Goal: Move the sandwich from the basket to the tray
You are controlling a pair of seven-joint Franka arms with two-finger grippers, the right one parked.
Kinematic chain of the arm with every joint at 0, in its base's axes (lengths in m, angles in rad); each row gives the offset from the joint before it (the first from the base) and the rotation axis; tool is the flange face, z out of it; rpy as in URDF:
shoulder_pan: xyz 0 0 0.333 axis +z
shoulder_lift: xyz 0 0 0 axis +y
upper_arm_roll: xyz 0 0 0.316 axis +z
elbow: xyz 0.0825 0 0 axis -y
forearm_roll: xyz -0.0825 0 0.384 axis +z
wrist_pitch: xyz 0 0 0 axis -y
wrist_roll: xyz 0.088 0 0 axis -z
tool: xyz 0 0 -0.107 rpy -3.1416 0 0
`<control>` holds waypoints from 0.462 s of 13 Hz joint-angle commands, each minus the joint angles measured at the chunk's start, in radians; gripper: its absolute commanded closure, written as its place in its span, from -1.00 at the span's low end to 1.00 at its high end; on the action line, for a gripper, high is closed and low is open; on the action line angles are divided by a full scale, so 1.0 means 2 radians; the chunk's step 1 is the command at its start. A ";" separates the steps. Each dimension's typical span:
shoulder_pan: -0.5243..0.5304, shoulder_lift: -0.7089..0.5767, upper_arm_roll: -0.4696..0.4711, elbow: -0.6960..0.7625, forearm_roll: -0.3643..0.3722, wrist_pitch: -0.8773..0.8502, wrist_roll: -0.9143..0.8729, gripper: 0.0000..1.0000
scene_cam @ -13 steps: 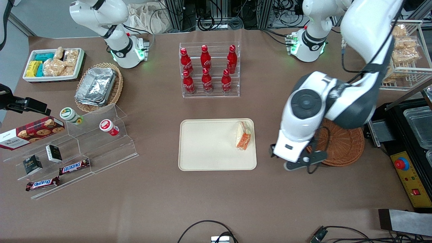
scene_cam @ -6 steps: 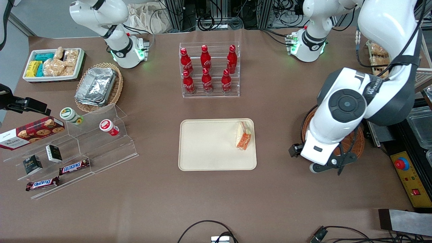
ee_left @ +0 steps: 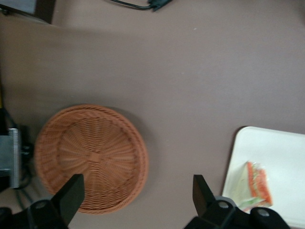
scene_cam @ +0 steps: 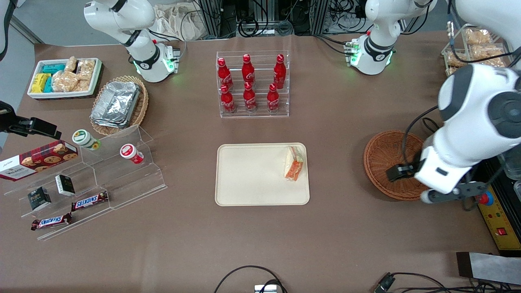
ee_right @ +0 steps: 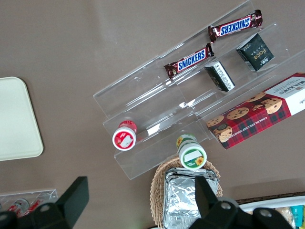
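Wrapped triangular white-bread sandwich [scene_cam: 294, 163] lies on flat cream plastic tray [scene_cam: 252, 179], near its edge.
Left gripper [ee_left: 136, 198] spread wide, empty, above bare table between round reddish-brown wicker basket [ee_left: 90, 157] and tray.

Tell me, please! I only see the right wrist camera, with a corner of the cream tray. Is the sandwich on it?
Observer: Yes. The wrapped sandwich lies on the tray, at its edge toward the working arm's end.
Operator: Is anything left where it came from?
Observer: No. The reddish-brown wicker basket is empty.
Operator: Where's the gripper?
Observer: The left gripper hangs above the basket's rim, open, holding nothing.
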 commanded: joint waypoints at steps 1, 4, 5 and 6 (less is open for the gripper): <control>-0.013 -0.063 0.059 -0.063 -0.031 0.001 0.070 -1.00; -0.032 -0.103 0.122 -0.093 -0.041 -0.004 0.141 -1.00; -0.040 -0.113 0.143 -0.098 -0.045 -0.009 0.163 -1.00; -0.041 -0.123 0.159 -0.101 -0.051 -0.018 0.185 -1.00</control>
